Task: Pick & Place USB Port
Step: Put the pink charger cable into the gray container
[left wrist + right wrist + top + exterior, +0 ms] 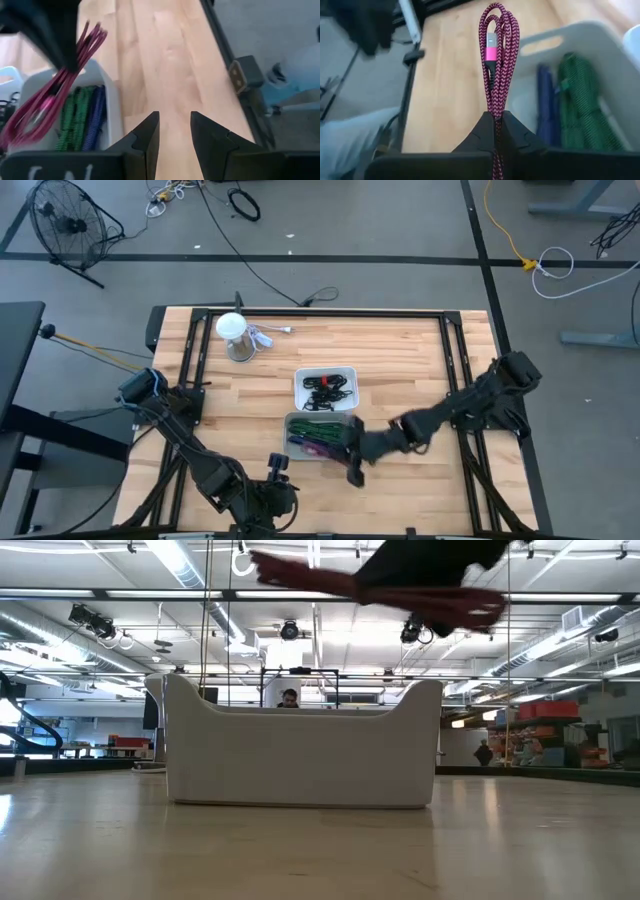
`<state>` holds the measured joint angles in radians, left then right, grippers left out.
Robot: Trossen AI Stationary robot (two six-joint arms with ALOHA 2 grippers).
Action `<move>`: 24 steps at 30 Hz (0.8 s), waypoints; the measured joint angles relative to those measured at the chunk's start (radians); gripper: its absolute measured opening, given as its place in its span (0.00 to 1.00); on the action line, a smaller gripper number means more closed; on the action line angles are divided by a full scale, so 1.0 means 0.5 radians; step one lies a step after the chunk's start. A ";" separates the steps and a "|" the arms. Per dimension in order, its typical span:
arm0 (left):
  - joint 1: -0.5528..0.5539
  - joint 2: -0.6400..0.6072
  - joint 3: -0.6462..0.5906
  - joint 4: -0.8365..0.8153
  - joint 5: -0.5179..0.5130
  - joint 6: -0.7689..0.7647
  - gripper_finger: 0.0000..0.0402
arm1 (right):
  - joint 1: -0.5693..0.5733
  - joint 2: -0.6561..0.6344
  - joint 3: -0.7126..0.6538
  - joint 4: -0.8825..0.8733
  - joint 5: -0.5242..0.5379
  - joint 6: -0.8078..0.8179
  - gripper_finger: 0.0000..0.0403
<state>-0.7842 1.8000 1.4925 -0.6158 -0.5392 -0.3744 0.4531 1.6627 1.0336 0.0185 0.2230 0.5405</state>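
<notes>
We see the right gripper [498,122] clamped on a coiled pink USB cable [498,55], held just above the nearer white bin [297,423] of green and blue cables on the desk [400,360]. Our left gripper [172,131] waits, parted and empty. We judge transport comes next.

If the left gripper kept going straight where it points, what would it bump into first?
Probably nothing soon: the open left gripper points along bare wooden table, with the white bin off to one side. Farther on, the table's dark edge rail might come first; depth is unclear.
</notes>
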 joint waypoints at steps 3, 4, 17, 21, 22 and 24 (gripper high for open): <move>0.036 0.000 0.000 -0.004 -0.018 0.024 0.29 | -0.148 0.000 0.000 0.013 -0.098 -0.050 0.00; 0.049 0.000 0.000 -0.005 -0.017 0.050 0.29 | -0.188 0.000 0.000 0.013 -0.130 -0.070 0.00; 0.223 0.000 0.000 -0.165 -0.183 0.146 0.29 | -0.342 0.035 0.001 0.121 -0.274 -0.270 0.00; 0.300 0.000 0.000 -0.190 -0.192 0.185 0.29 | -0.347 0.035 0.001 0.113 -0.254 -0.325 0.00; 0.318 -0.001 0.000 -0.189 -0.193 0.200 0.29 | -0.347 0.035 0.001 0.115 -0.238 -0.329 0.00; 0.358 0.000 0.000 -0.190 -0.193 0.230 0.29 | -0.347 0.035 0.001 0.113 -0.201 -0.343 0.00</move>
<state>-0.6052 1.8000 1.4925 -0.7109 -0.6357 -0.2596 0.2798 1.6802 1.0340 0.0752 0.1226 0.3688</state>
